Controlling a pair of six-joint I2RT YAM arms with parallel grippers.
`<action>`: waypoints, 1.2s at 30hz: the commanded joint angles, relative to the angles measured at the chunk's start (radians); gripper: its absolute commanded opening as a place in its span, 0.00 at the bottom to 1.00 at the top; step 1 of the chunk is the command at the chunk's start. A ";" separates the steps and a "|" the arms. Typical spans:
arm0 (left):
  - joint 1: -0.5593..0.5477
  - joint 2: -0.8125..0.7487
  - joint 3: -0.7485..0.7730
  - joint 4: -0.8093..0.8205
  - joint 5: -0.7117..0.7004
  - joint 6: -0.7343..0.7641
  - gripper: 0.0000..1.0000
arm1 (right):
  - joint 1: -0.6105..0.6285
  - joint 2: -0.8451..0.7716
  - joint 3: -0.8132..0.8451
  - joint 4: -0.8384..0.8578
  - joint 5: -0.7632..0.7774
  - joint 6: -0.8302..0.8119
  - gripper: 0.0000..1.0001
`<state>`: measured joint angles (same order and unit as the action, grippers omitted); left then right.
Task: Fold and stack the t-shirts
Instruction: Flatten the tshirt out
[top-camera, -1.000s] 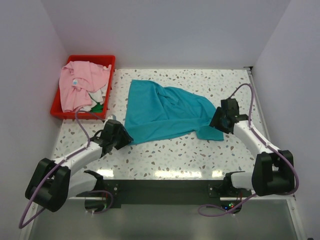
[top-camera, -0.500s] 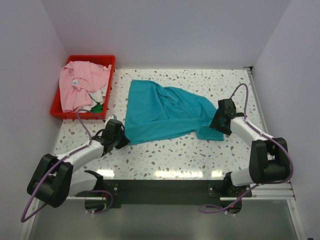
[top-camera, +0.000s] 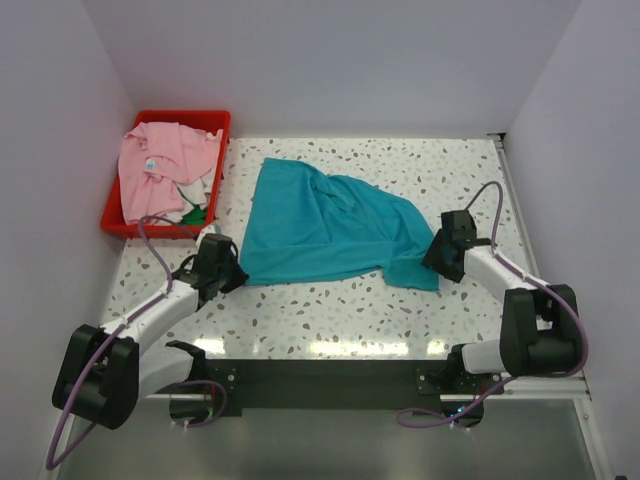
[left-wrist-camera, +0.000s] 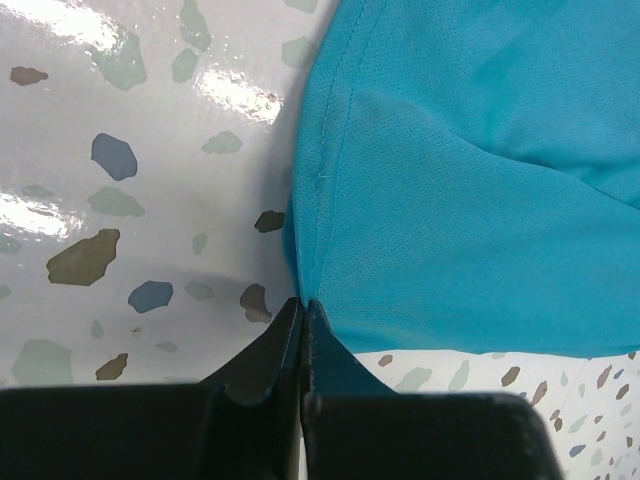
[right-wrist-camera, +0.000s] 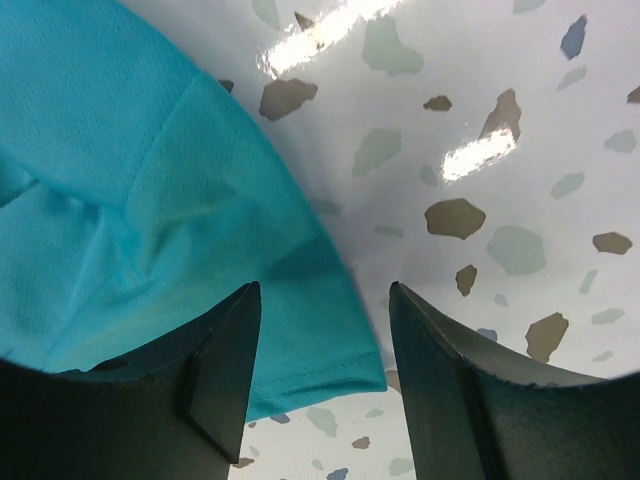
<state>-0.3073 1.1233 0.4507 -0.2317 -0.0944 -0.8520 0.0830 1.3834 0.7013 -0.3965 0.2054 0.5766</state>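
From above, the teal t-shirt (top-camera: 320, 225) lies spread and rumpled in the middle of the speckled surface (top-camera: 330, 310). The pink t-shirt (top-camera: 150, 170) is heaped in the red bin (top-camera: 185, 114) at the far left corner, well apart from it. The left end effector (top-camera: 236, 270) sits at the teal shirt's near left corner and the right end effector (top-camera: 436, 252) at its right edge, but this view does not show how either set of fingers stands.

The wrist cameras settle that. In the left wrist view, the left end effector (left-wrist-camera: 302, 308) has its fingers pressed together with no gap, pinching the hemmed corner of the teal cloth (left-wrist-camera: 450, 200) right at its tip. In the right wrist view, the right end effector (right-wrist-camera: 322, 300) is spread wide. Its two fingers straddle a hemmed edge of the teal shirt (right-wrist-camera: 120, 180) that lies flat on the surface, and neither finger grips it.
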 joint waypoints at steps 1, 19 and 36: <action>0.011 -0.008 0.036 -0.009 -0.007 0.024 0.00 | -0.002 -0.053 -0.043 0.036 -0.052 0.052 0.57; 0.014 0.000 0.059 -0.001 0.009 0.027 0.00 | 0.040 -0.127 -0.144 -0.025 -0.054 0.167 0.55; 0.016 -0.036 0.241 -0.110 -0.017 0.119 0.00 | 0.058 -0.211 0.087 -0.170 -0.136 0.117 0.00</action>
<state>-0.3012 1.1336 0.5838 -0.3061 -0.0837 -0.7994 0.1379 1.2770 0.6540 -0.4641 0.0868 0.7223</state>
